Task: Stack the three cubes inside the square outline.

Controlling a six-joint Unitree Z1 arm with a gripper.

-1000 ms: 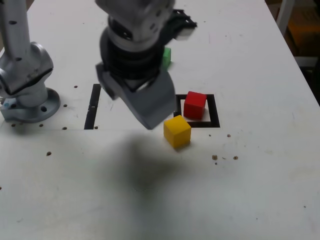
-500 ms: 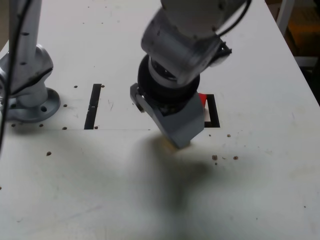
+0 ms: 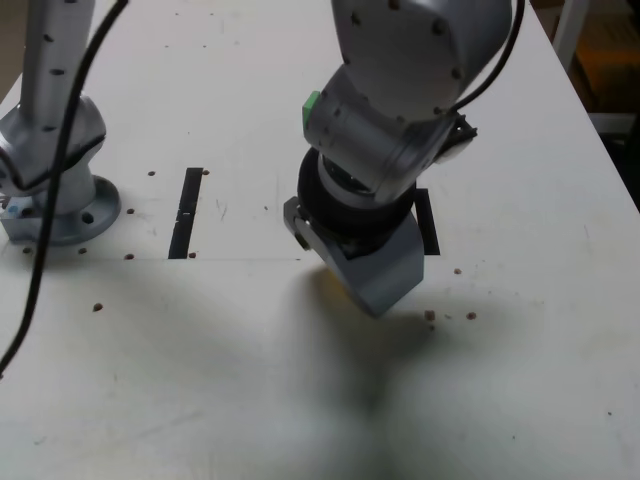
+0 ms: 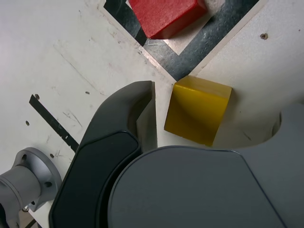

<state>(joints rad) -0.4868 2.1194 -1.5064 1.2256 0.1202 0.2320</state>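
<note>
Two matte solid-coloured cubes show in the wrist view, the yellow cube (image 4: 198, 110) and the red cube (image 4: 167, 15). The yellow cube sits on the white bench (image 4: 57, 42) in the gap between the dark grey fingers (image 4: 128, 118), one curved finger just beside its face with a sliver of bench between them, the other finger at the far side only partly in frame. The fingers stand spread apart around the cube and no pad is seen pressing it, so it is not gripped. Beyond the fingertips lies the thick black tape square outline (image 4: 190, 52), its corner just beside the yellow cube, which rests outside the frame. The red cube sits past that corner, inside the outline. In the exterior view the grey arm's wrist housing hides both cubes and most of the outline; one black side (image 3: 427, 222) shows beside it, and a green cube's edge (image 3: 311, 103) peeks out behind the arm.
</note>
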